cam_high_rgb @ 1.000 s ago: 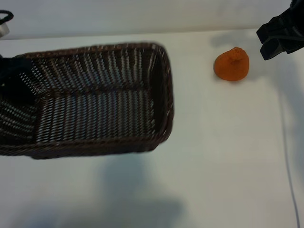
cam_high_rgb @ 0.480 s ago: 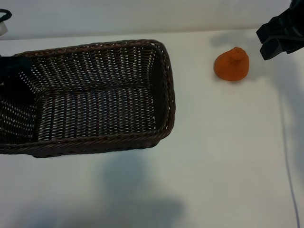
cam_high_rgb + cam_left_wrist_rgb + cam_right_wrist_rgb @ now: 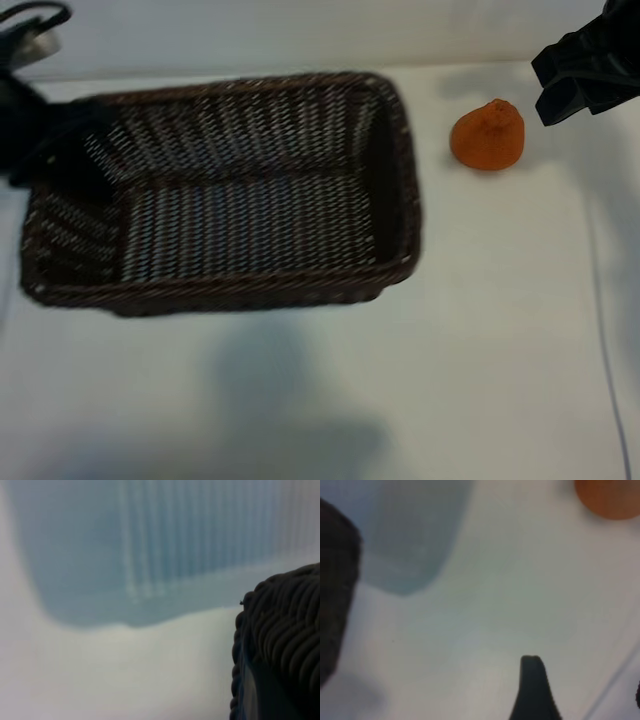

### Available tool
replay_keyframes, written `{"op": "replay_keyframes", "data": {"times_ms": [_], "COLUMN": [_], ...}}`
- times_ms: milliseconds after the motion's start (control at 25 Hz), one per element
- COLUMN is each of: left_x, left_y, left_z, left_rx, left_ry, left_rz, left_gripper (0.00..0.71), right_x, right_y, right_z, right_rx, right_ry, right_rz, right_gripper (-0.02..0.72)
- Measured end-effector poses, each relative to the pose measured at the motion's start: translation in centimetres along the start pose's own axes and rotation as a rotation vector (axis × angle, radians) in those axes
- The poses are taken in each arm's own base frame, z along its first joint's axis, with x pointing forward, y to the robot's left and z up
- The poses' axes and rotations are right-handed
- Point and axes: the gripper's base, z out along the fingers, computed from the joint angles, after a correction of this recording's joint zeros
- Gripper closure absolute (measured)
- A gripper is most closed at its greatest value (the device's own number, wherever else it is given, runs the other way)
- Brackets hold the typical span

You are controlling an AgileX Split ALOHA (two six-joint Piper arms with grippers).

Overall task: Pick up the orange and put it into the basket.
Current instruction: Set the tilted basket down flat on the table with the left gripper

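Orange fruit (image 3: 488, 135) beside right fingers (image 3: 560, 90)

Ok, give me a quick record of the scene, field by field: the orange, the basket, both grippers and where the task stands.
orange: on the white table, outside the basket, untouched
basket: left of the orange, apart from it, nothing inside, lifted off the table
left gripper: clamped on the basket's left end
right gripper: open, just right of the orange, holding nothing
task status: orange not yet picked up
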Motion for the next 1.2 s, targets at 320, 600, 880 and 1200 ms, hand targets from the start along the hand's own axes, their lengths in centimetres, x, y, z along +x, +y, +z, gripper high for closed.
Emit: {"op": "replay_keyframes", "data": {"times_ms": [320,600,880,1200], "left_x": [-3.2,-5.1,-5.6,-7.1], "left_y": [-6.0,-7.7,-7.0,-5.8], "left_z": [2.4,4.8,6.4,10.4], "left_rx": [-0.044,-0.050,-0.086,-0.099], "left_ry": [0.014,0.043,0.078,0.101], "left_rz": [0.038,0.034,0.022,0.003], "left_gripper": [0.551,0.551,0.551,0.551], "right_x": [0.0,0.0,0.0,0.0], "right_y": [0.0,0.0,0.0,0.0], "right_z": [0.0,0.0,0.0,0.0], "right_rx": [0.000,0.000,0.000,0.000], "right_ry": [0.000,0.000,0.000,0.000], "right_rz": [0.000,0.000,0.000,0.000], "right_gripper": [0.231,0.231,0.231,0.231]}}
